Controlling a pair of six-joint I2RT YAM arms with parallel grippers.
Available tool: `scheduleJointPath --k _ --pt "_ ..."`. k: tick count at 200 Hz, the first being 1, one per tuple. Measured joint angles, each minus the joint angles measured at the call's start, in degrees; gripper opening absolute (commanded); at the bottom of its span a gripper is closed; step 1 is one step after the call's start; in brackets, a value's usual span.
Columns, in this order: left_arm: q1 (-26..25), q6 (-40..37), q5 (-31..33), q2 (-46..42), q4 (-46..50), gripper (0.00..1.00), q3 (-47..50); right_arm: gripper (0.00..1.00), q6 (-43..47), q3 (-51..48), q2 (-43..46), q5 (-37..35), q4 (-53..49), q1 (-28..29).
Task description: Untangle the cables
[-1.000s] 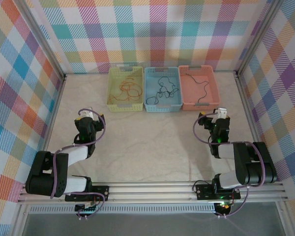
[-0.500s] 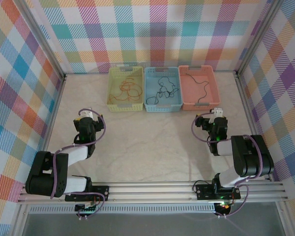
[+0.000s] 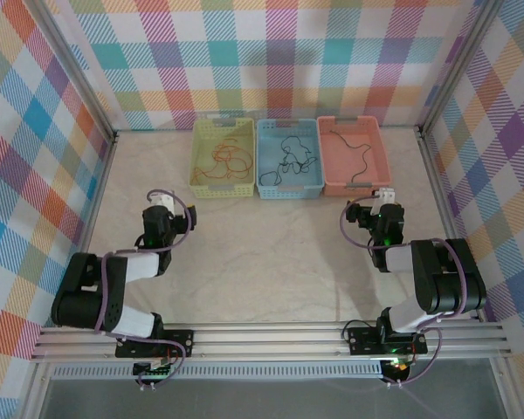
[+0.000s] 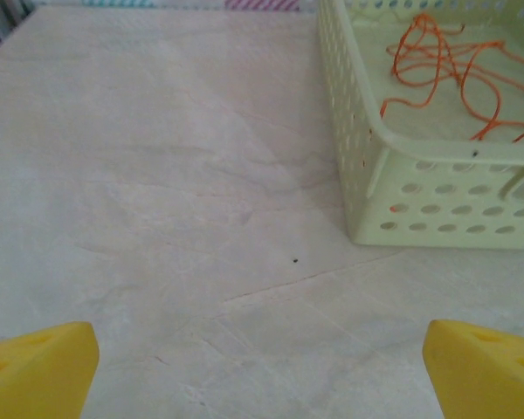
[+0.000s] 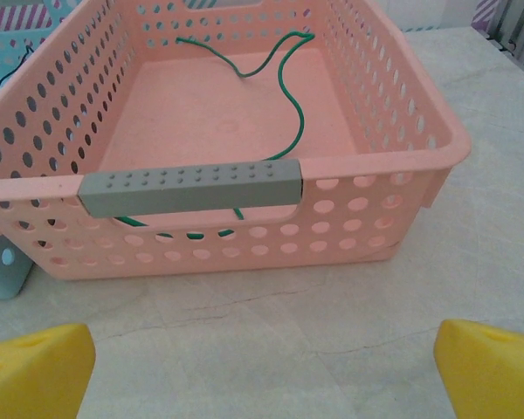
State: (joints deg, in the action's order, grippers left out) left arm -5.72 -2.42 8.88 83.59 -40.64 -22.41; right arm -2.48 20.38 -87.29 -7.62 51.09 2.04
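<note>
The cables lie sorted in three baskets at the back. An orange cable (image 3: pixel 225 159) (image 4: pixel 444 65) coils in the yellow basket (image 3: pixel 201 166) (image 4: pixel 367 148). A black cable (image 3: pixel 288 157) lies in the blue basket (image 3: pixel 288 190). A green cable (image 3: pixel 360 150) (image 5: pixel 288 96) winds through the pink basket (image 3: pixel 381 161) (image 5: pixel 402 166). My left gripper (image 3: pixel 162 202) (image 4: pixel 262 367) hovers open over bare table, short of the yellow basket's near left corner. My right gripper (image 3: pixel 384 199) (image 5: pixel 266 367) stands open just before the pink basket's grey handle (image 5: pixel 190 186). Neither holds anything.
The beige table (image 3: pixel 271 253) lies between the arms and the baskets. Checkered walls and metal rails (image 3: pixel 437 183) close in the sides. The blue basket's corner (image 5: pixel 4 271) sits left of the pink one.
The left arm has shifted slightly right and forward, toward the yellow basket. The right gripper has crept up toward the pink basket. Both stay open.
</note>
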Motion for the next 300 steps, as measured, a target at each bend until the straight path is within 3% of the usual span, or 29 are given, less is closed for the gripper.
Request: scheduleJointPath --k 51,300 --pt "-0.3 -1.6 -2.7 3.8 -6.5 1.00 1.1 1.00 0.5 0.9 0.0 0.0 -1.1 0.3" --pt "1.4 -0.2 -5.0 5.9 -4.5 1.00 -1.0 1.00 1.3 1.6 -0.1 2.8 -2.7 -0.2"
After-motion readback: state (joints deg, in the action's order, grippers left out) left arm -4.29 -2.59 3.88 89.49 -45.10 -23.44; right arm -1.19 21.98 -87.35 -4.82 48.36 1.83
